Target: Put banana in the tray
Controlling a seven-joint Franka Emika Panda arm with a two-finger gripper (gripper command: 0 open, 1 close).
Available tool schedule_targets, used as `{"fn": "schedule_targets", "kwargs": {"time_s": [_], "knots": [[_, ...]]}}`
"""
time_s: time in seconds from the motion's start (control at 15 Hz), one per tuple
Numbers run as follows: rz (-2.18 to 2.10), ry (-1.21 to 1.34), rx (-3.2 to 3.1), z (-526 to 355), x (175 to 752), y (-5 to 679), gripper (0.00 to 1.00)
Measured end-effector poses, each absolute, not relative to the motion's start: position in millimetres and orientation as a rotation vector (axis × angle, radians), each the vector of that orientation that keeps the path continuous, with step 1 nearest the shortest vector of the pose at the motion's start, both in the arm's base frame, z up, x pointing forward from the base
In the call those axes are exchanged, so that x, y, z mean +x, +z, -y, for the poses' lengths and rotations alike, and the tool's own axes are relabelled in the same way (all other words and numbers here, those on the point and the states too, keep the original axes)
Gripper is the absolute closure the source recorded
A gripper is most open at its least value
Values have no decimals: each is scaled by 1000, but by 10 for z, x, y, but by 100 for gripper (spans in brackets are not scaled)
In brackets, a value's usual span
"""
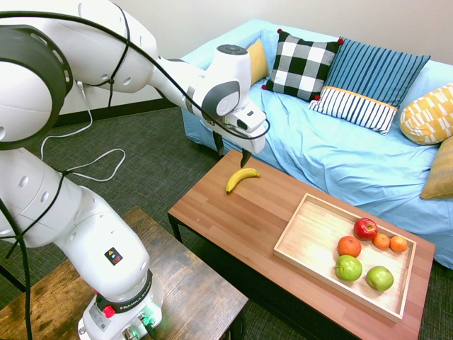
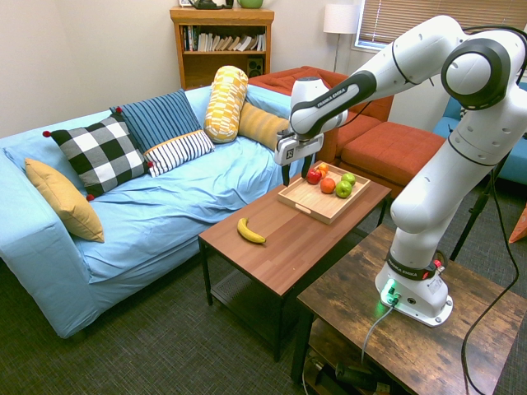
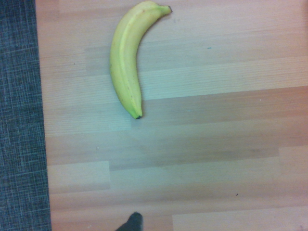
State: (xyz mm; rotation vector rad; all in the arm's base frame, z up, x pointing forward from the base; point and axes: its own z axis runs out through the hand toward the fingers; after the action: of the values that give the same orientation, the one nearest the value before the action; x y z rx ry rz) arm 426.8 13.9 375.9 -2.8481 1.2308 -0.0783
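A single yellow banana (image 1: 242, 178) (image 2: 251, 231) (image 3: 126, 62) lies flat on the reddish-brown table, at the end far from the tray and close to the sofa-side edge. The light wooden tray (image 1: 316, 237) (image 2: 316, 206) occupies the other end of the table. My gripper (image 1: 232, 152) (image 2: 296, 173) hangs in the air above the table, a little above and beside the banana and touching nothing. Its fingers stand apart, open, with nothing between them.
Inside the tray lie a red apple (image 1: 365, 228), oranges (image 1: 349, 246) and two green apples (image 1: 348, 268). A blue sofa (image 1: 333, 159) with several pillows runs along the table's far side. In the wrist view the table's edge borders dark carpet (image 3: 19, 120).
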Motion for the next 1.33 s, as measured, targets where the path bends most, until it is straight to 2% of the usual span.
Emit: {"fn": "schedule_targets", "kwargs": {"time_s": [0.33,0.87,1.33], "knots": [[-1242,-80,-2839,-189,4459,3567,0],[-1384,31,-2801,-804,5682,2184,0],[-1579,80,-2755,-1021,6151,1243,0]]}}
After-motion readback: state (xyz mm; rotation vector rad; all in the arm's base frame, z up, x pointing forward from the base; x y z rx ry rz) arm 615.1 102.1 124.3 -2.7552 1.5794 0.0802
